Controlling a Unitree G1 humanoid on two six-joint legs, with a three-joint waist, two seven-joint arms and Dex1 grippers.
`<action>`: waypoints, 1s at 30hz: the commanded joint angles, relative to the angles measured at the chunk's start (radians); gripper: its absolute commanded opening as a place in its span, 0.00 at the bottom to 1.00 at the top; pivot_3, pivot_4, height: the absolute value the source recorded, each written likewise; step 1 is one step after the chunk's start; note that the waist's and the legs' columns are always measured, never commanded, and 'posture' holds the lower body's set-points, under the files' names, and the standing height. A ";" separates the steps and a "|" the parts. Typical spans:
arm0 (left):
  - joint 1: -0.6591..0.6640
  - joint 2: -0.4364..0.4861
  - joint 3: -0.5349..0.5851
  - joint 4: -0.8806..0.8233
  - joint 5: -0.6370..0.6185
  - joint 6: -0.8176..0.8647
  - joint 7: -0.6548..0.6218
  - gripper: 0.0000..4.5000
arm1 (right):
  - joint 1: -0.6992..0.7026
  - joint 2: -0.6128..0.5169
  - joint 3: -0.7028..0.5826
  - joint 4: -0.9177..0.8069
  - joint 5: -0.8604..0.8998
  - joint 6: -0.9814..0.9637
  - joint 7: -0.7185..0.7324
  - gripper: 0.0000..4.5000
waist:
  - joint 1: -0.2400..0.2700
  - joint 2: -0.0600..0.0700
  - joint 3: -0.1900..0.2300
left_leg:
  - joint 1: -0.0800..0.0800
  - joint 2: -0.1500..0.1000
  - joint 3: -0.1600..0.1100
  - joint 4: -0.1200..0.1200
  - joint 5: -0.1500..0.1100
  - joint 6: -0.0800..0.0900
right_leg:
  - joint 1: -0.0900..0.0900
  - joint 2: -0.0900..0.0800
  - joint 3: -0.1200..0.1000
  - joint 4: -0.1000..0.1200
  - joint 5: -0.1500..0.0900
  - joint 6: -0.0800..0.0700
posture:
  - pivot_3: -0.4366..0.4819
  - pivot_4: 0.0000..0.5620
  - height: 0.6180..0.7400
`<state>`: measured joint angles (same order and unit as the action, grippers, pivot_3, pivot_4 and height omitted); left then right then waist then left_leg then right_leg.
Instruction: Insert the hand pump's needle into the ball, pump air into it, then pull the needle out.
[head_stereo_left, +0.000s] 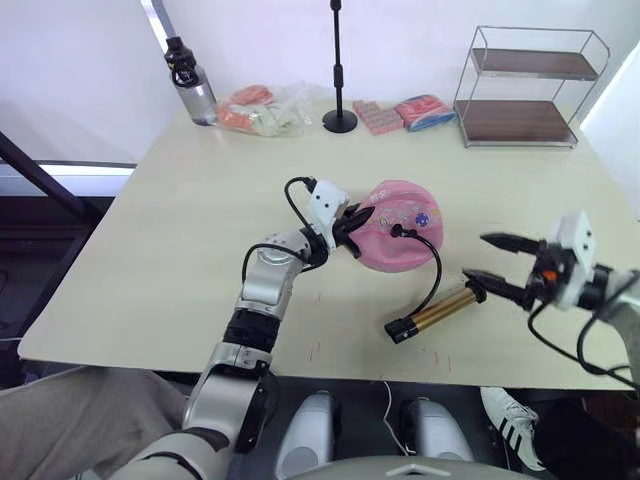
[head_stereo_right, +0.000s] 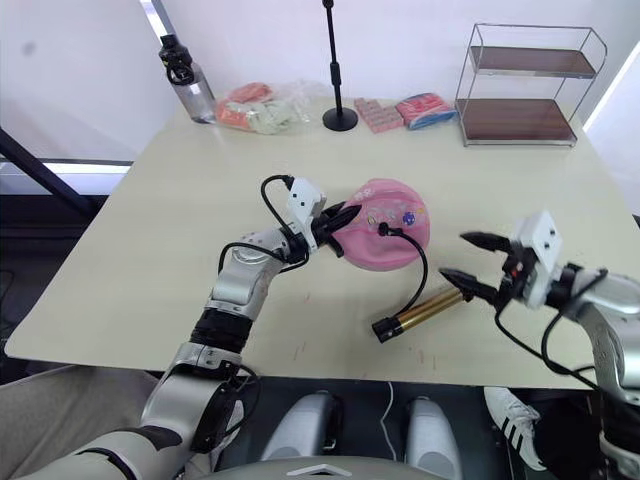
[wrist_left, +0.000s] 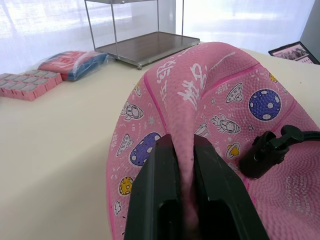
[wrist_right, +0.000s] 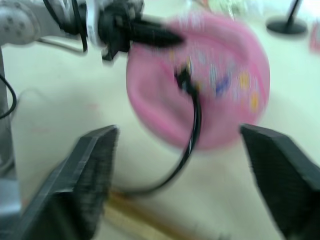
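**Writing on the ball, none of it readable**

The main lettering stands on the pink ball (wrist_left: 210, 115): a few large white stylised characters printed near its upper fold, beside a white curved stroke. They sit on creased rubber and I cannot make out what they say. Around them are small cartoon prints of planets, rockets and flying saucers, and a block of small faint print below the needle fitting. The packets (head_stereo_left: 425, 110) at the back of the table (head_stereo_left: 180, 250) show no label that can be read.
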<state>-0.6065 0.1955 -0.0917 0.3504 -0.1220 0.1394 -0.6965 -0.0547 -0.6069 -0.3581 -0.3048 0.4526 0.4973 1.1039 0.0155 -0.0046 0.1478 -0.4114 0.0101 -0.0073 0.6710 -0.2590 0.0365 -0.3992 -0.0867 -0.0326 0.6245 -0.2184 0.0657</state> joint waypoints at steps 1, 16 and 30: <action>0.008 0.004 -0.027 0.030 0.007 0.008 -0.025 0.00 | 0.027 0.002 -0.093 0.016 0.093 -0.115 0.044 1.00 | -0.001 0.000 0.000 | 0.001 0.000 0.000 0.000 0.000 0.000 | 0.000 0.000 0.001 0.000 0.000 0.000 | 0.48 0.27 1.00; 0.007 0.040 -0.023 -0.025 -0.022 0.073 -0.075 0.00 | 0.142 -0.067 -0.187 0.204 0.172 -0.415 0.223 1.00 | -0.002 -0.001 0.001 | 0.003 0.000 0.001 0.000 0.000 0.000 | 0.001 0.001 0.003 0.001 0.000 0.000 | 0.48 0.27 1.00; -0.038 0.045 -0.005 -0.152 -0.059 0.135 -0.076 0.99 | 0.146 -0.083 -0.170 0.248 0.203 -0.452 0.242 1.00 | -0.001 -0.002 0.008 | 0.003 0.000 0.002 0.000 0.000 0.000 | 0.001 0.001 0.005 0.001 0.000 0.000 | 0.48 0.27 1.00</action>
<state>-0.6213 0.2393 -0.1069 0.2652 -0.1612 0.2772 -0.7788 0.0957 -0.6782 -0.5152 -0.0531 0.6361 0.0620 1.3459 0.0147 -0.0064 0.1556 -0.4084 0.0103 -0.0053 0.6707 -0.2589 0.0366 -0.3985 -0.0857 -0.0280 0.6256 -0.2187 0.0660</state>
